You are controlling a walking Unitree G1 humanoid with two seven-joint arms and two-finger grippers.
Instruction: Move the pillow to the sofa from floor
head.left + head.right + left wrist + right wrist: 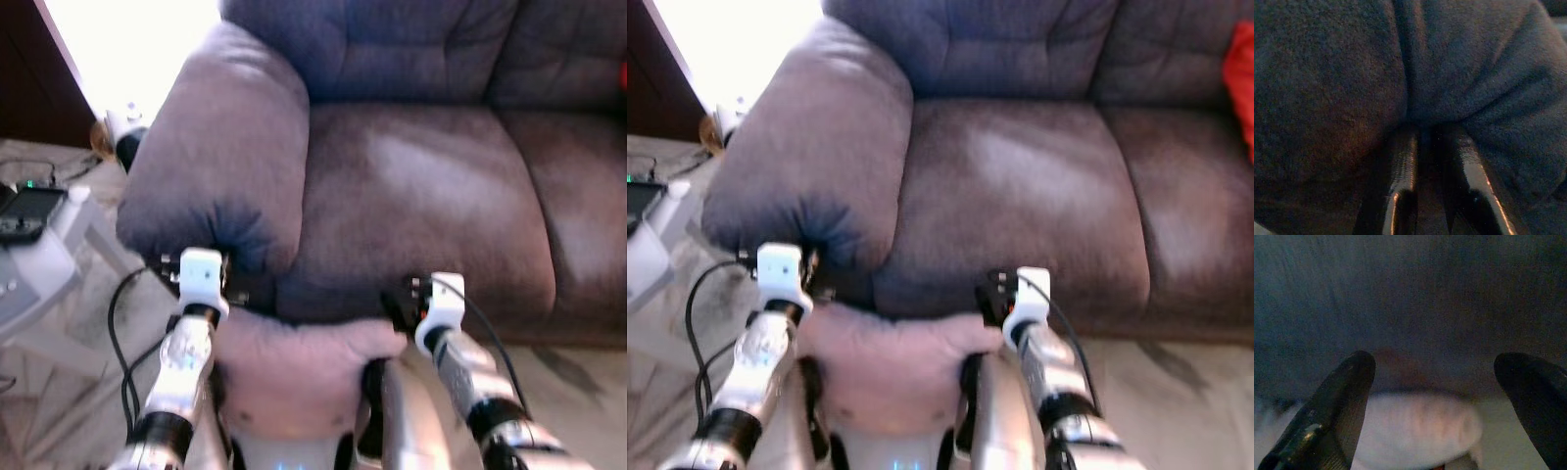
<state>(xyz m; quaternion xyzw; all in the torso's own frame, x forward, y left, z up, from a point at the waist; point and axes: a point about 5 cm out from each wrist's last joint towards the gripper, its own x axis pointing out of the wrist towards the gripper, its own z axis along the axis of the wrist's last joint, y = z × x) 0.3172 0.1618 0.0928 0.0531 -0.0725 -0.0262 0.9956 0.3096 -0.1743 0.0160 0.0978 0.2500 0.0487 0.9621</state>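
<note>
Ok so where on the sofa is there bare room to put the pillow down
The seat cushion beside the armrest is bare, as is the next cushion up to a red thing. The front edge is crowded: pillow between both arms.

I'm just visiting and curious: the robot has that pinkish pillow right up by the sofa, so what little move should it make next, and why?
Probably bring the open right gripper back to the pillow's right corner and close on it. The pillow sits loose, held by neither arm, below the sofa seat's front edge, so it likely needs raising before it can land on the cushion.

No legible text, labels, brands or numbers anywhere.
</note>
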